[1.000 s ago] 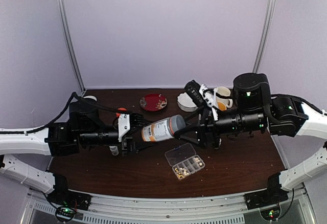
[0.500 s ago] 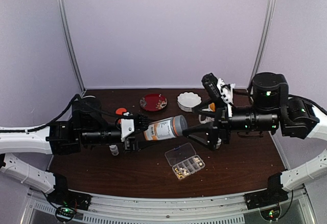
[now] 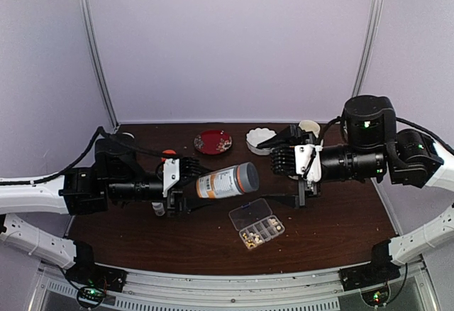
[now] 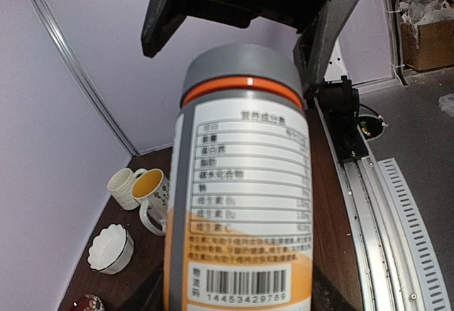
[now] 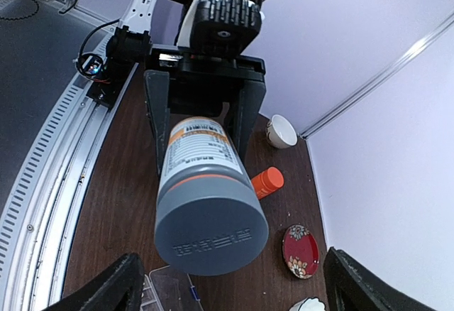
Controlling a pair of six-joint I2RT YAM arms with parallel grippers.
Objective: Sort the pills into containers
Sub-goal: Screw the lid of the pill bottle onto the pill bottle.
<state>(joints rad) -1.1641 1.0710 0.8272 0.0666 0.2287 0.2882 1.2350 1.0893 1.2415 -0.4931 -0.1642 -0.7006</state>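
Left jaws first: left gripper (image 3: 189,182) is half closed, clamped round the body of the grey-capped bottle (image 3: 221,182) and holding it sideways above the table, same as a second ago. Bottle hasn't shifted. Below and just right of it the organiser box (image 3: 257,224) lies lid-open on the table, with pills (image 3: 248,237) in a few compartments. Right gripper (image 3: 268,171) has changed: it was closed on the cap a second ago, now its jaws are wide apart, holding nothing, backed off just clear of the cap end. Likely a re-grip mid-unscrew, since the bottle isn't opened and nothing is poured yet.

Right wrist view shows the cap (image 5: 211,229) face-on and still seated, plus an orange bottle (image 5: 267,181) standing beside a red dish (image 5: 301,252). Left wrist view shows the label and cap rim, plus two mugs and a white bowl. Only the top view shows the pills.
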